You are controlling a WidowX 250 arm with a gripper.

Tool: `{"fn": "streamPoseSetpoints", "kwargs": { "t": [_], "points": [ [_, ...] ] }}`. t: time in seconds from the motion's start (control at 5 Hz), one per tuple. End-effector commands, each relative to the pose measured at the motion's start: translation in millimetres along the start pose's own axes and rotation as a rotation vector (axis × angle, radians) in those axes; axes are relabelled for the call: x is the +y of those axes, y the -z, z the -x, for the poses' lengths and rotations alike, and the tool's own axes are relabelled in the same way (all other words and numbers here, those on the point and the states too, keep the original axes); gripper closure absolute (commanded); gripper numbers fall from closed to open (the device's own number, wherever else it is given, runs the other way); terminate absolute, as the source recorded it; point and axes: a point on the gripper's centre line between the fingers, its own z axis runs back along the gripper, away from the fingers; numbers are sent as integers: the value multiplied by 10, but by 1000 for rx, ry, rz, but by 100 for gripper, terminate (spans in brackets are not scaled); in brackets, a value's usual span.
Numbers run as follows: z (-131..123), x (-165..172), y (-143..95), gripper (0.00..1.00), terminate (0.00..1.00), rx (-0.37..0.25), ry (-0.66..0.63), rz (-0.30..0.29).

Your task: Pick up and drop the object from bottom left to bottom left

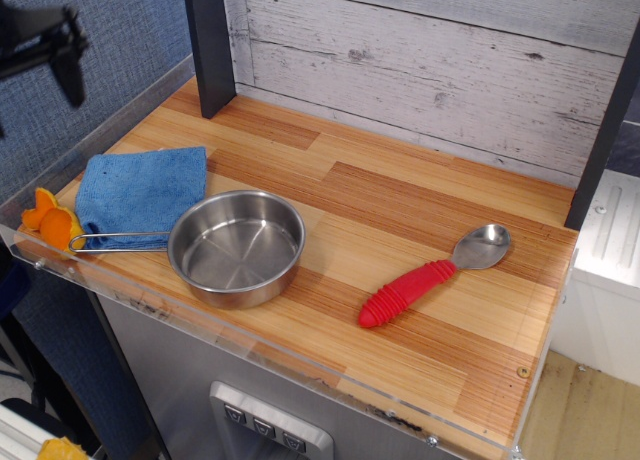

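Observation:
The small lumpy orange toy piece (52,221) lies at the counter's front left corner, touching the left edge of the folded blue cloth (140,189) and the tip of the pan's wire handle. My gripper (35,50) hangs high at the upper left, well above and behind the toy and clear of it. Only one black finger (70,72) shows, at the right end of the gripper's bar. The other finger is cut off by the left edge of the frame. The gripper holds nothing.
A steel long-handled pan (236,246) sits right of the cloth, its handle pointing left toward the toy. A spoon with a red ribbed handle (432,276) lies at the right. A dark post (208,45) stands at the back left, before a plank wall.

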Motion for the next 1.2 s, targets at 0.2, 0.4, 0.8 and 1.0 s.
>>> {"fn": "streamPoseSetpoints", "kwargs": {
  "t": [0.2, 0.4, 0.8, 1.0],
  "points": [
    [67, -329, -641, 0, 0, -163, 132, 120],
    [88, -388, -681, 0, 0, -173, 186, 136],
    [88, -388, -681, 0, 0, -173, 186, 136],
    [88, -388, -681, 0, 100, -173, 186, 136]
  ]
}}
